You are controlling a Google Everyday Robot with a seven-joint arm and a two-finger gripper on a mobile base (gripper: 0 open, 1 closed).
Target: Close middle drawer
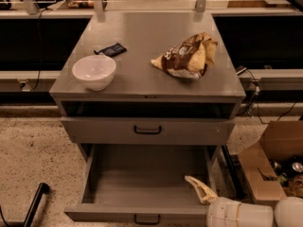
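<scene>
Camera view. The middle drawer (104, 214) is found pulled well out at the base of the table (151, 46). It is grey sheet metal, matte and square-cornered, with a deep box. It is judged stiff, fairly heavy and free-sliding on its runners. A flat push on the low front panel beside the small black handle (147, 219) is advised. The end effector (201, 190) is located at the drawer's right front corner; whether it is released or clenched cannot be told. A white bowl (93, 71) and a crinkled chip bag (187, 56) are noted on top.

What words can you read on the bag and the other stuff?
bag: print too blurred to read.
packet: too small to read.
box: no text seen.
gripper, over the right front corner of the open drawer: no label seen.
</scene>
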